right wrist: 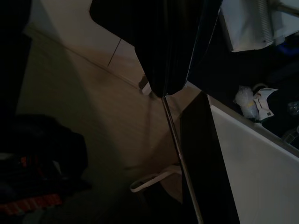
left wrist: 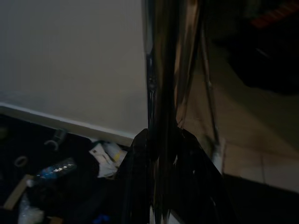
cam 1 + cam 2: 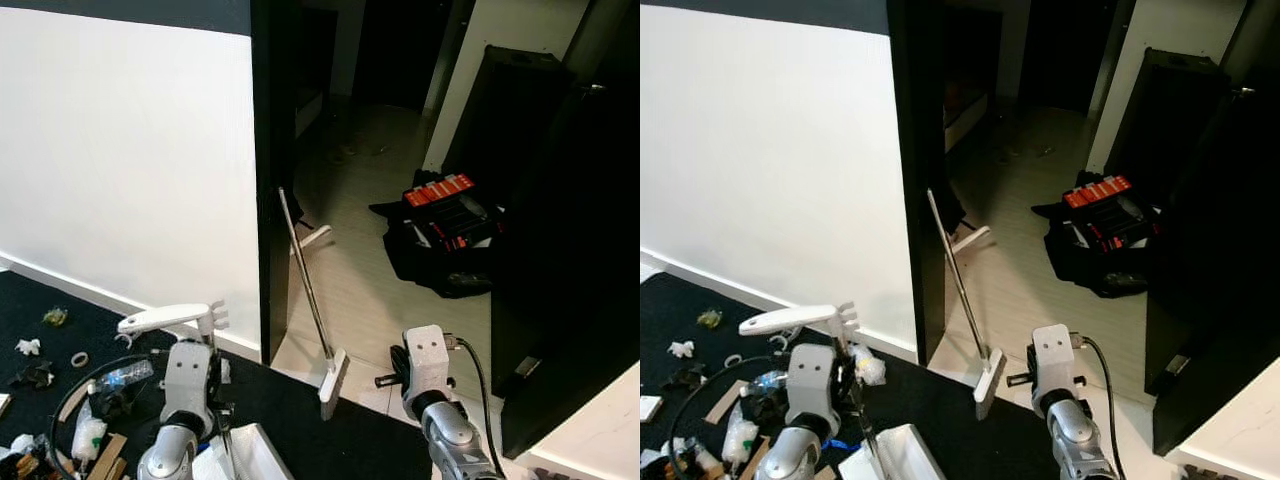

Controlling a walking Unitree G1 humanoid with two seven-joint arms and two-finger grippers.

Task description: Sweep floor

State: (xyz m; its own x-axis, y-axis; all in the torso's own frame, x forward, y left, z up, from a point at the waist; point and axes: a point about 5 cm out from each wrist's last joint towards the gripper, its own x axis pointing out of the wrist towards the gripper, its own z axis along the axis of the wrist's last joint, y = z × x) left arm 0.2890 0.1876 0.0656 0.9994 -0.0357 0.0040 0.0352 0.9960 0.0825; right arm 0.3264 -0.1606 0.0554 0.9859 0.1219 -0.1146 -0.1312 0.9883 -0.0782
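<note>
A broom (image 3: 310,290) with a thin metal pole and a white head (image 3: 334,379) leans against the black door post (image 3: 272,180). My left gripper (image 2: 161,154) is shut on a shiny metal pole (image 2: 163,70), which ends in a white toothed handle (image 3: 165,320). Its white dustpan (image 3: 245,450) sits low beside my left arm. Litter (image 3: 45,350) lies on the black mat (image 3: 300,420): tissues, a plastic bottle, rings and cardboard. My right wrist (image 3: 428,362) hovers just right of the broom head. The right gripper (image 1: 163,93) looks shut, its dark fingers tapering together in front of the broom pole (image 1: 180,158).
A black bag holding a red and black tool case (image 3: 445,215) lies on the pale floor beyond the doorway. A dark cabinet (image 3: 510,100) stands at the back right. A white wall (image 3: 130,160) runs along the left. A pale wall stands at the lower right.
</note>
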